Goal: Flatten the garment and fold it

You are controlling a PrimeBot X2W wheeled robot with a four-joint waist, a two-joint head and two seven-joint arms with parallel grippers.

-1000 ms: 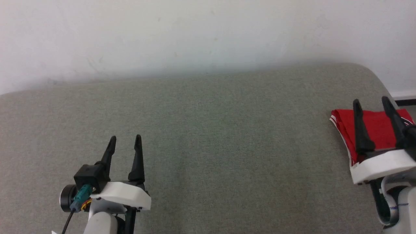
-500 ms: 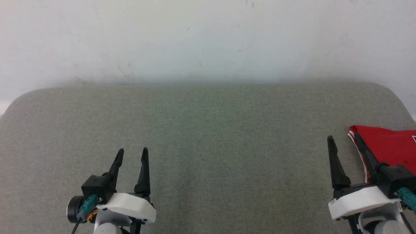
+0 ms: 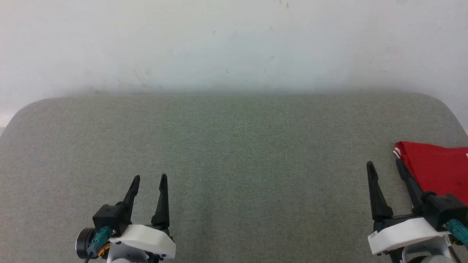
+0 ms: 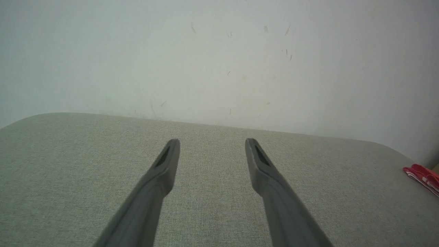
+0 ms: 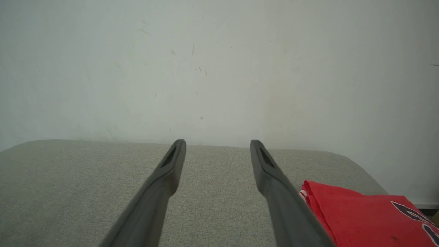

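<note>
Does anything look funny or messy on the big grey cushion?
A little. The red shirt lies folded up at the far right edge of the grey cushion, beside the right claw, not spread flat in the middle. Nothing looks spilled or broken.

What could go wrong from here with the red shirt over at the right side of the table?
The shirt lies at the table's right edge, partly cut off in the head view; a careless pull might drag it off.
The open right gripper has one finger right beside the shirt's folded edge, so a sideways move could snag the fabric.
The open left gripper sits far from the shirt, so a two-handed grasp would probably need a long reach.
</note>
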